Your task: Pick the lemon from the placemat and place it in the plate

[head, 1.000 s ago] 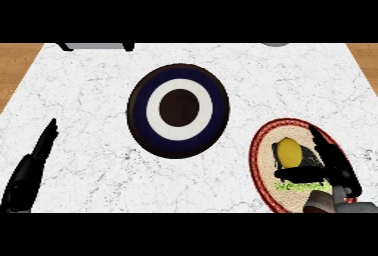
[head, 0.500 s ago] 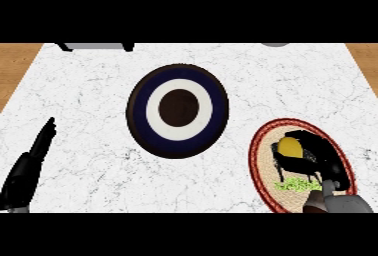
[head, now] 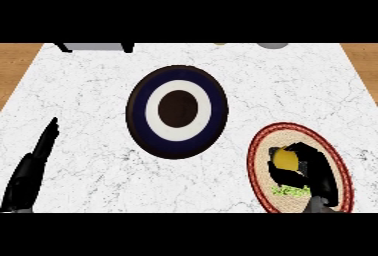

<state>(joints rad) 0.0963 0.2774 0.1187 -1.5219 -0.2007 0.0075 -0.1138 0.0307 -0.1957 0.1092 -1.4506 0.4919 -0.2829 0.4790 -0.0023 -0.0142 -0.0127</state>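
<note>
Fingers: those of the right hand [head: 311, 167] are now curled over and around the lemon [head: 283, 158] — a second ago they lay alongside it with most of the fruit bare, and half a second ago they had only begun to fold in.
Lemon: only a yellow patch shows at the hand's left side; the rest is hidden under black fingers. It sits almost where it did before, on the placemat [head: 258, 150], in the mat's left-centre part.
Lifted or not: cannot tell from this steep view; the yellow patch has shifted only slightly between the pictures, along with the mat, so my judgement is that it rests on the mat.
Placemat: round, woven tan with a red rim, at the counter's lower right; a small green patch [head: 289, 190] lies on it just below the lemon.
Plate [head: 140, 110]: dark blue with a white ring and a dark centre, up and to the left of the mat — apart from it and bare.
Left hand [head: 31, 167]: open, fingers straight, resting at the lower left edge, little changed over the second.
Meaning for the task: the grasp looks closed, so picking is nearly done; lifting and carrying left to the plate remain.
Next move calls for: a rise clear of the mat's rim before any travel.
</note>
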